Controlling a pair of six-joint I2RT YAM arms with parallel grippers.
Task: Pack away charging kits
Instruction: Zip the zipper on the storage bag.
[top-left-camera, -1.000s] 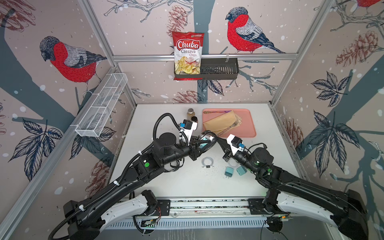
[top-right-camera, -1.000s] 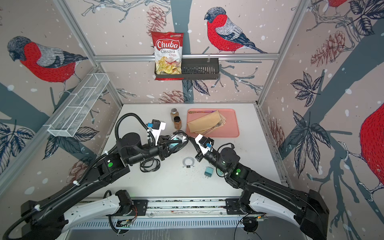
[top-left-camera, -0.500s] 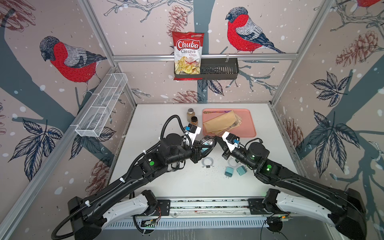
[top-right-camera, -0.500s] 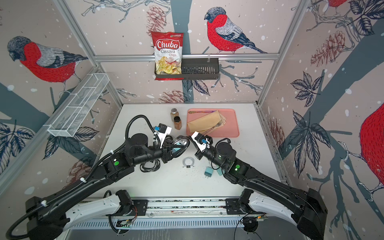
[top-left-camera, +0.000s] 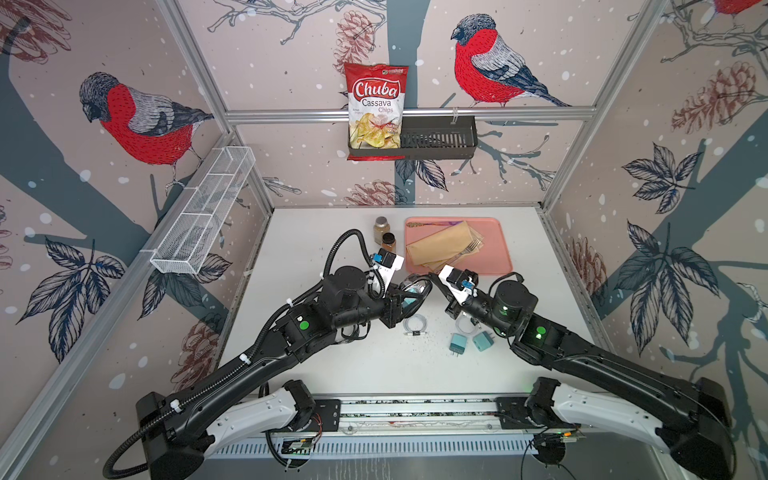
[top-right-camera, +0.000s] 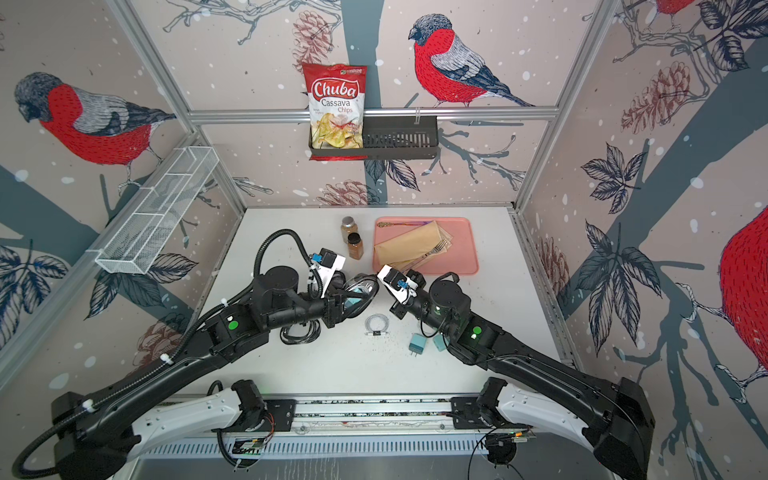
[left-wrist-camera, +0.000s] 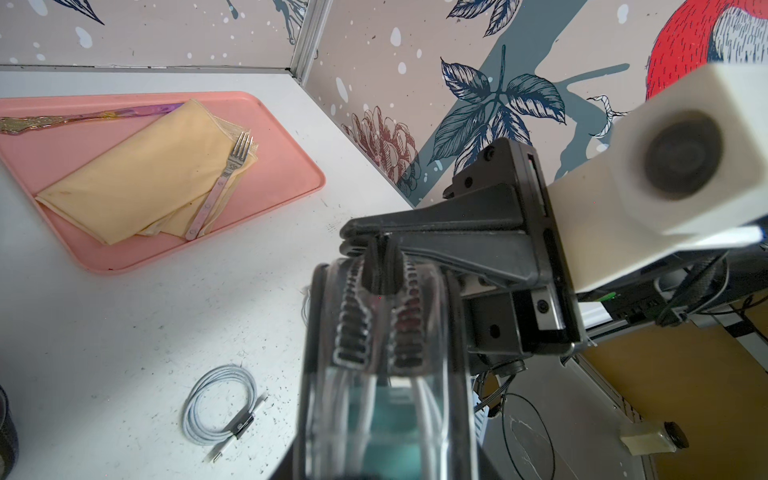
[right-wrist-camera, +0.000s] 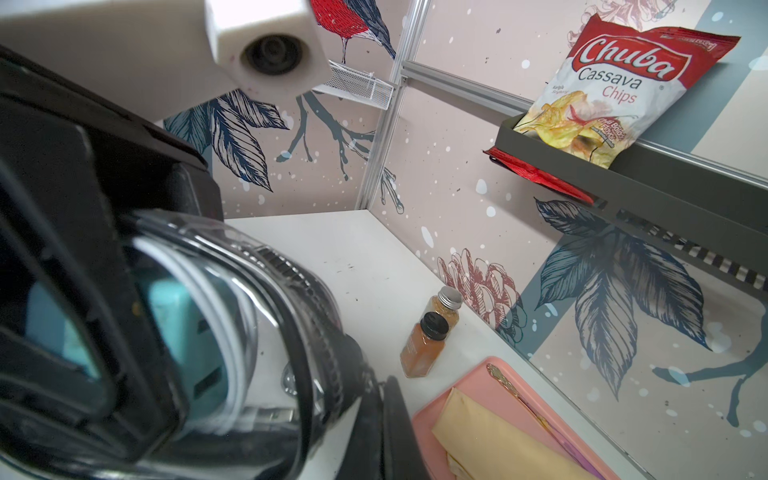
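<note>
A clear oval case (top-left-camera: 417, 289) with a black zip rim hangs above the table's middle, my left gripper (top-left-camera: 404, 300) shut on it. Inside the case (left-wrist-camera: 382, 399) lie a teal charger (right-wrist-camera: 178, 332) and a white cable (right-wrist-camera: 232, 316). My right gripper (top-left-camera: 432, 277) is shut on the zip pull (left-wrist-camera: 380, 276) at the case's far end; its fingers (right-wrist-camera: 384, 436) are pressed together. On the table lie a loose coiled cable (top-left-camera: 415, 325), two teal chargers (top-left-camera: 458, 344) (top-right-camera: 439, 343), and an empty case (top-right-camera: 297, 333) under my left arm.
Two brown spice jars (top-left-camera: 384, 237) stand behind the grippers. A pink tray (top-left-camera: 498, 249) at the back right holds a folded napkin (top-left-camera: 440, 247), a fork and a spoon. A chips bag (top-left-camera: 376, 110) sits in a black wall basket (top-left-camera: 436, 141); a wire basket (top-left-camera: 203, 212) hangs left.
My left arm lowered the case slightly and rolled its wrist. My right gripper turned a little at the case's rim. Both grips are unchanged.
</note>
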